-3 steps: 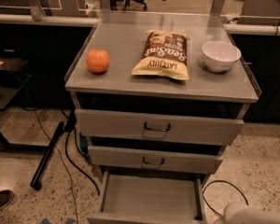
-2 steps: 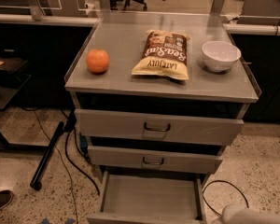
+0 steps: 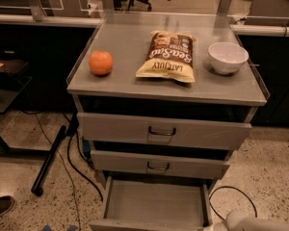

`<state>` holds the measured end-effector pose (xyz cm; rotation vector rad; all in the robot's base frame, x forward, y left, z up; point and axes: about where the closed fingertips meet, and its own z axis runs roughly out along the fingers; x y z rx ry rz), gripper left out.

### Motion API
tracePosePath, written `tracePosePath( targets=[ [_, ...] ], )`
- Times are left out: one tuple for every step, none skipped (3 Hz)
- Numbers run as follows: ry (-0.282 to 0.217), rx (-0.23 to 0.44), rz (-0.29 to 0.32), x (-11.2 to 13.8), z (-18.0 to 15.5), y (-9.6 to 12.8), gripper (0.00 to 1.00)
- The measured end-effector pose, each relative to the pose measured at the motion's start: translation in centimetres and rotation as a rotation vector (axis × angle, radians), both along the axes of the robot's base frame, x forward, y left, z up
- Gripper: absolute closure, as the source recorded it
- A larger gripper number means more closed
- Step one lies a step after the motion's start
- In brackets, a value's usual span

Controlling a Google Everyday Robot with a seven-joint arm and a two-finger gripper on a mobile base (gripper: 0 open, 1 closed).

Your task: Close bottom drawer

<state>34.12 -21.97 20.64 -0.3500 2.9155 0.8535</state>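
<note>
Camera view shows the bottom drawer (image 3: 154, 206) pulled well out below the front edge of the tabletop (image 3: 135, 81), its grey tray exposed; the two drawers above it sit nearly flush. The gripper (image 3: 253, 222) appears only as a pale rounded part below the front right corner, just beside the drawer's right side; its grip state cannot be told. On the tabletop, an orange (image 3: 100, 62) lies near the left edge, a chip bag (image 3: 167, 57) at centre, and a white bowl (image 3: 228, 57) near the right edge.
</note>
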Motion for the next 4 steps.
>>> tracePosePath(
  targets=[
    [-0.012,-0.031,-0.023,1.7,-1.4,0.2,1.0],
    [-0.035,-0.087,-0.03,3.2,-2.2,0.4,1.0],
    [-0.058,-0.121,-0.042,4.5,-2.6,0.4,1.0],
    [-0.102,-0.147,-0.066,6.6,-1.9,0.0,1.0]
  ],
)
